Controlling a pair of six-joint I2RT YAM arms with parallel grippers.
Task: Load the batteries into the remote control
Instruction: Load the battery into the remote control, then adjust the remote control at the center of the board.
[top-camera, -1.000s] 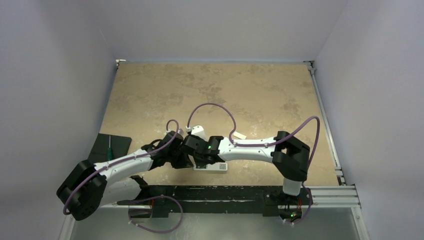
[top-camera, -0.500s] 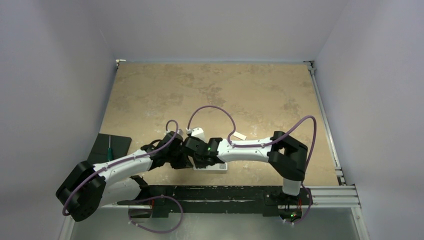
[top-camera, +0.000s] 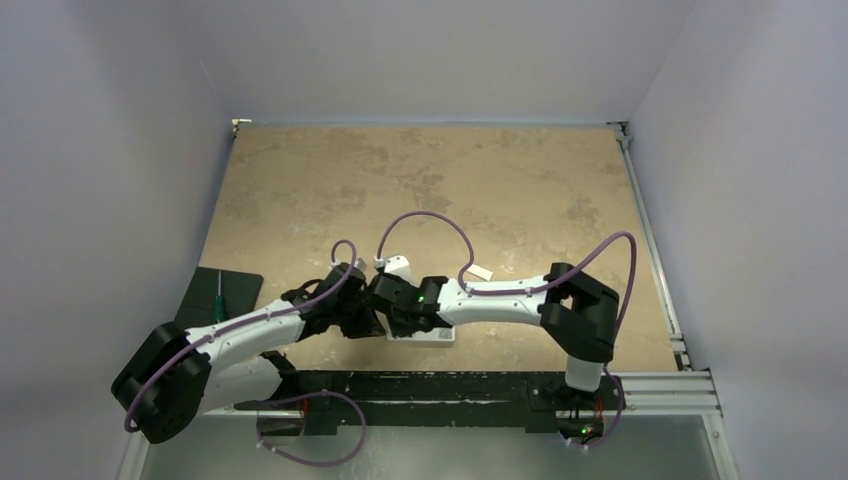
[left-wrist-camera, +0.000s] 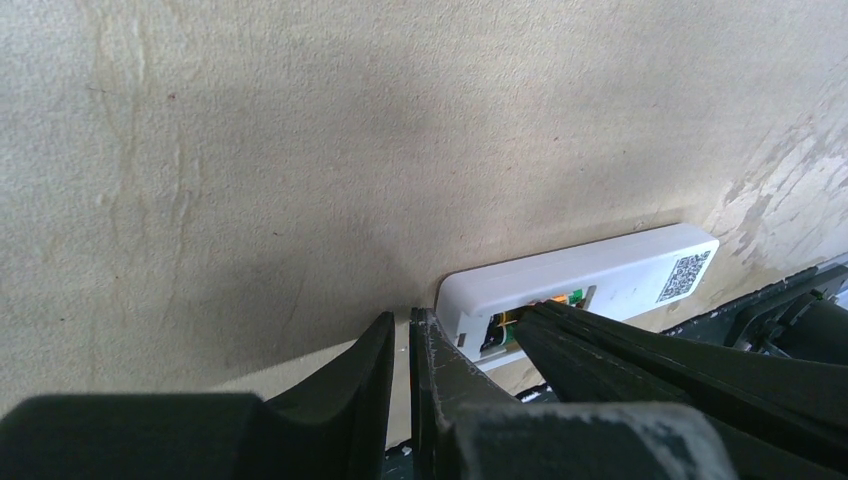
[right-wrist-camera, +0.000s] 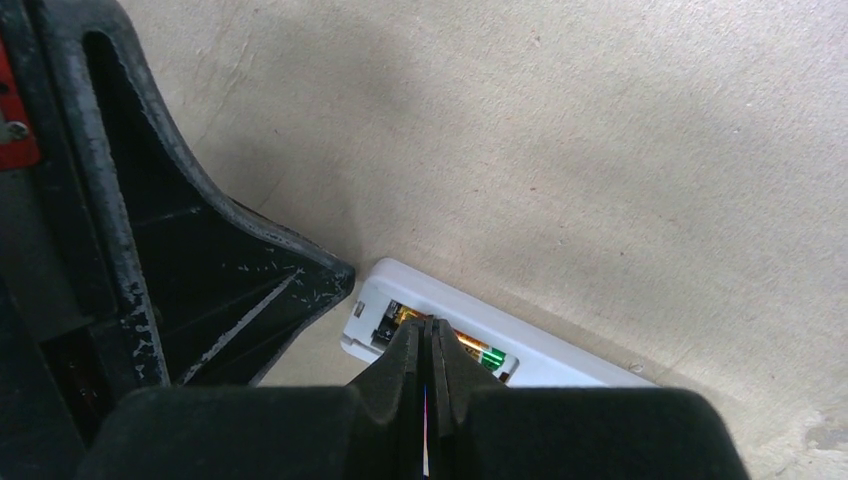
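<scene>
The white remote control (left-wrist-camera: 610, 272) lies back up near the table's front edge, its battery recess open and a dark square label at its right end. The batteries (right-wrist-camera: 487, 356) lie inside the recess, showing gold, green and a dark end. My right gripper (right-wrist-camera: 428, 322) is shut, and its joined tips rest down on the batteries in the recess. My left gripper (left-wrist-camera: 403, 318) stands just off the remote's left end, its fingers almost together with only a thin slit and nothing between them. From above, both grippers (top-camera: 388, 322) meet over the remote (top-camera: 438, 334).
A small white flat piece (top-camera: 481, 271) lies on the table behind the right arm. A black mat with a green-handled tool (top-camera: 219, 292) sits at the left edge. Metal rails (top-camera: 650, 384) run along the front and right edges.
The right arm has shifted slightly right and lower over the remote. The left arm and the remote stay where they were.
</scene>
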